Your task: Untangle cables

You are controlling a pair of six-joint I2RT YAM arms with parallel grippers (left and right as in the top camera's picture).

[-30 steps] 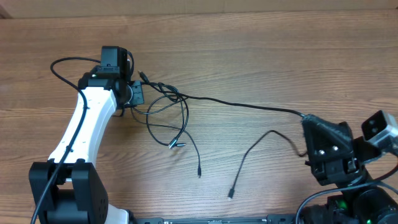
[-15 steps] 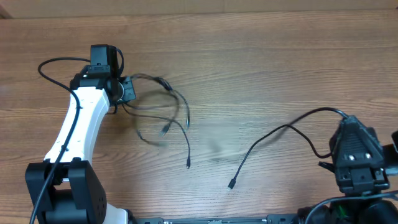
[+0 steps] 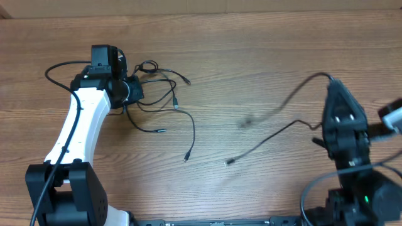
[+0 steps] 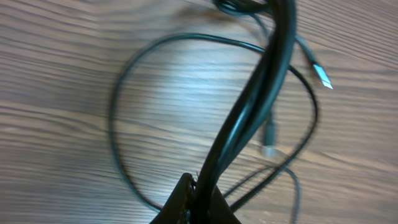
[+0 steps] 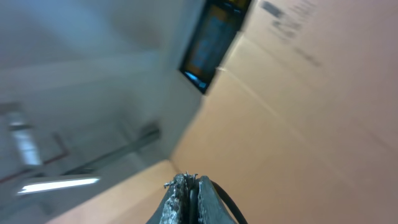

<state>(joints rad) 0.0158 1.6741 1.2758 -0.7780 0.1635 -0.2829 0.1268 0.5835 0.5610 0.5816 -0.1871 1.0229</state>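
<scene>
The left pincer (image 4: 198, 198) is pressed tight on a bunch of the cables (image 3: 160, 88), which sprawl in loose loops on the desk (image 3: 251, 37) just beside it, far left. Over on the right, the right pincer (image 5: 188, 179) is pressed together too, tilted up toward the ceiling. It appears to pinch the lone cable (image 3: 276, 130), which arcs from the arm's tip down to a plug (image 3: 229, 162) near the desk's middle, well apart from the bunch.

The bigger risk sits on the left. Several strands pass through one grip, so any pull drags the whole cluster, and the loops could cinch into a knot. A silver plug (image 4: 322, 76) lies across a loop and could snag. On the right, the raised cable is blurred in the overhead view; a swing could whip its plug into the tangle, or the thin cord could slip free.
</scene>
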